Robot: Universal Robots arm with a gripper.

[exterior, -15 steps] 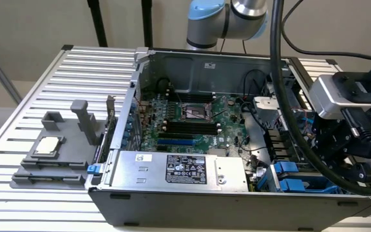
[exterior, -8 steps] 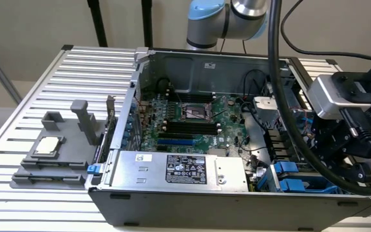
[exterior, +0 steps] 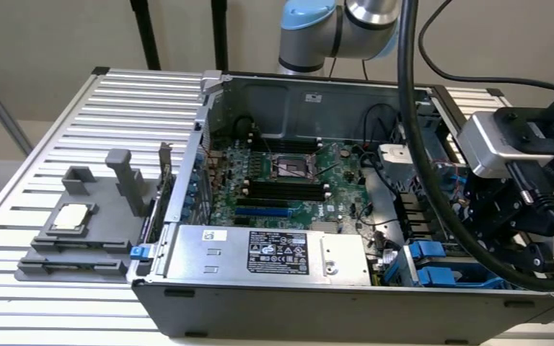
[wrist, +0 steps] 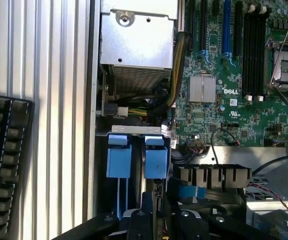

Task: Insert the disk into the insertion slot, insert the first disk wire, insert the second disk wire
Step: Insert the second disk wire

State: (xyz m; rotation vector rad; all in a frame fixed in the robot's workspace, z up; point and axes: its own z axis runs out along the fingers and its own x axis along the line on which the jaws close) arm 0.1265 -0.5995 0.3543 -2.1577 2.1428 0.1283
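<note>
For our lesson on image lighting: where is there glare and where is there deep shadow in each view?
Exterior view: soft, even light, with a mild sheen on the power-supply box, while the case's far wall sits in shade. Wrist view: the same box's metal top glares near white and the heatsink shines, but the bay around the blue tabs falls into dark shadow.
</note>
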